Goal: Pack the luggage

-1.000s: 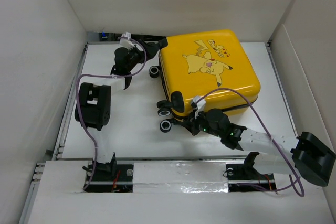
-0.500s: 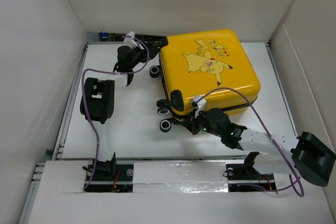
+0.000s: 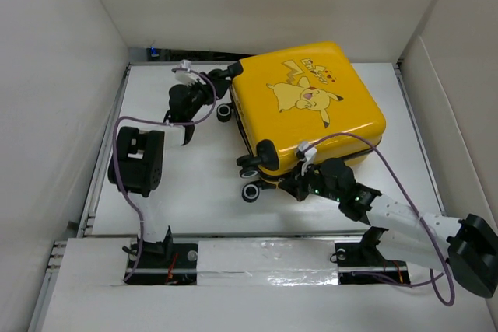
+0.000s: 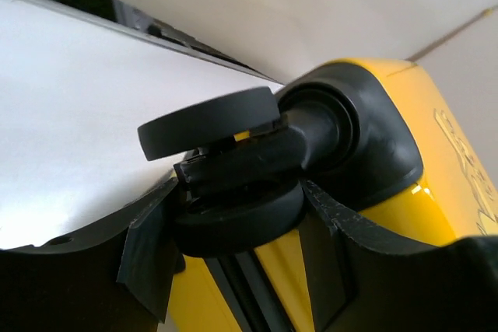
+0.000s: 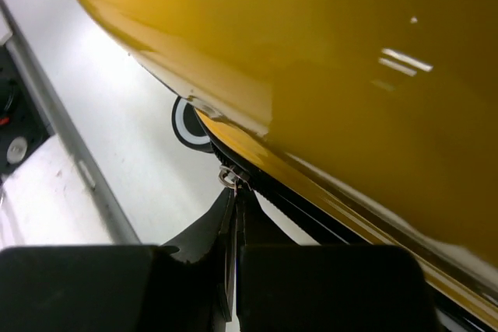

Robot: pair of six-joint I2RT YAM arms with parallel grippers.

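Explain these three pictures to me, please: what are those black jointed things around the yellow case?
They are two robot arms bolted to a white table. One picture looks down from above; the other two come from cameras on the arms' wrists. A closed yellow suitcase with a cartoon print lies on the table. The left claw grips a black caster wheel at its corner. The right claw is pinched shut at the zipper seam, apparently on the small metal pull.
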